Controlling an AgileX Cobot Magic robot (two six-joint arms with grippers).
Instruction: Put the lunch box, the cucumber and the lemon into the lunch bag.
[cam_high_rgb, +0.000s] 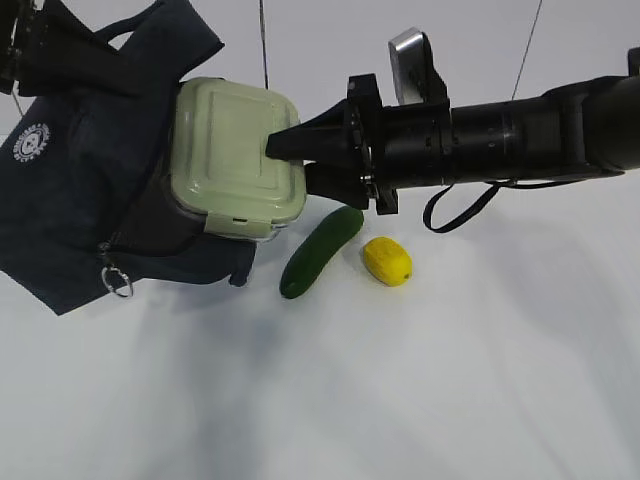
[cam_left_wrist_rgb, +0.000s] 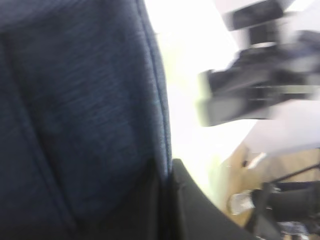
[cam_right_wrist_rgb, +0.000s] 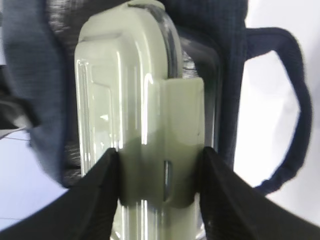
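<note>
Two grippers are at work: the right gripper (cam_high_rgb: 288, 162) pinches the lunch box (cam_high_rgb: 232, 158) across its side latch and holds it tilted, lid outward, half inside the open mouth of the lunch bag (cam_high_rgb: 75, 190). Up at the bag's top corner, the left gripper (cam_high_rgb: 25, 45) seems pressed together on the dark fabric, though its wrist view is too blurred to be sure. On the white table (cam_high_rgb: 400, 380) the cucumber (cam_high_rgb: 320, 252) lies just beside the bag, with the lemon (cam_high_rgb: 387, 260) close on its right, not touching.

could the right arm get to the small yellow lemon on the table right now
Probably not at once. The right gripper is shut on the green-lidded clear lunch box at the navy fabric lunch bag's mouth. Once freed, the yellow lemon lies open on the table beneath that arm.
</note>
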